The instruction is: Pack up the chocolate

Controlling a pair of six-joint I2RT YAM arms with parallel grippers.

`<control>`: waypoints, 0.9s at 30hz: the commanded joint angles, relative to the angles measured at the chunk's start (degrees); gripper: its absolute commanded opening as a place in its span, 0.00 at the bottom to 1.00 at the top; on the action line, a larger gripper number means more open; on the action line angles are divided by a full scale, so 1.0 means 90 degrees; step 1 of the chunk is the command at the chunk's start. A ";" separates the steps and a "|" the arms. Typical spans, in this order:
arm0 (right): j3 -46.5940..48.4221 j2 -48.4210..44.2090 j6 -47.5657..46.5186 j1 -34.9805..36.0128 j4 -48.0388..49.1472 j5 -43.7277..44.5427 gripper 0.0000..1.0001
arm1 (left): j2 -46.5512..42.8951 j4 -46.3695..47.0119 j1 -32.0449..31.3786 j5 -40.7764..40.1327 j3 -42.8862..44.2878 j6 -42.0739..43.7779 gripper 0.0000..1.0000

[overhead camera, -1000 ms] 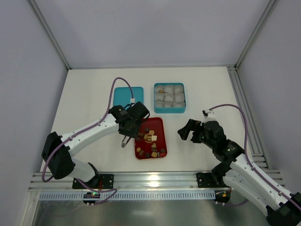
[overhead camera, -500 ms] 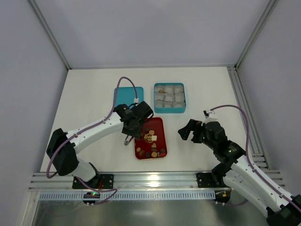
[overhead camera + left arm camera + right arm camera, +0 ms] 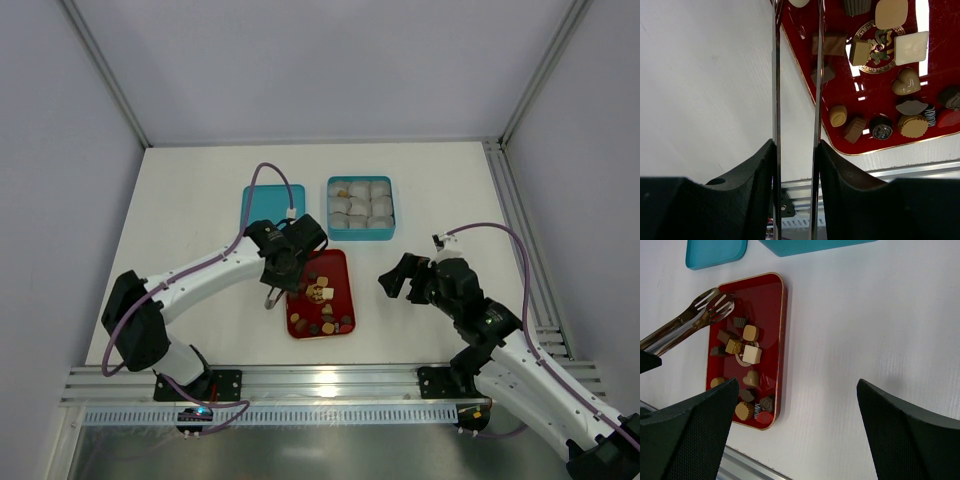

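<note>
My left gripper [image 3: 277, 268] is clenched on a pair of metal tongs [image 3: 682, 326], with the two thin blades running out between my fingers [image 3: 760, 165]. It hangs over the left edge of the red tray [image 3: 340, 272]. One blade lies along the tray's left rim, the other just inside it. The forked tips sit above the tray's far left corner, close to a dark ridged piece. I cannot tell whether they touch it.

The chocolate [image 3: 321, 297] lies loose in the red tray: small squares, rounds and a heart in dark brown, tan and cream. Most of it sits in the tray's middle and along its near end.

Beyond the tray's far left corner lies a flat teal lid [image 3: 262, 206]. Beyond its far right corner stands a teal box [image 3: 391, 210] packed with crinkled paper cups [image 3: 360, 210].

To the right of the tray, well apart from it, my right gripper [image 3: 393, 280] hovers over bare table [image 3: 440, 190], its fingers spread wide and holding nothing.
</note>
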 commanded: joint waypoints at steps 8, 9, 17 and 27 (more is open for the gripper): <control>-0.0016 -0.0045 0.0018 0.0015 0.0192 0.0055 1.00 | 0.0028 -0.0030 -0.0021 -0.0240 0.0278 0.0126 0.36; -0.0006 -0.0045 0.0008 0.0015 0.0182 0.0074 1.00 | 0.0038 -0.0030 -0.0021 -0.0240 0.0288 0.0136 0.35; 0.0053 -0.0064 -0.0011 0.0025 0.0123 0.0103 1.00 | 0.0058 -0.0079 -0.0031 -0.0269 0.0551 0.0185 0.33; 0.0053 -0.0064 0.0008 0.0025 0.0133 0.0103 1.00 | -0.0030 -0.0108 -0.0021 -0.0143 0.0659 0.0214 0.32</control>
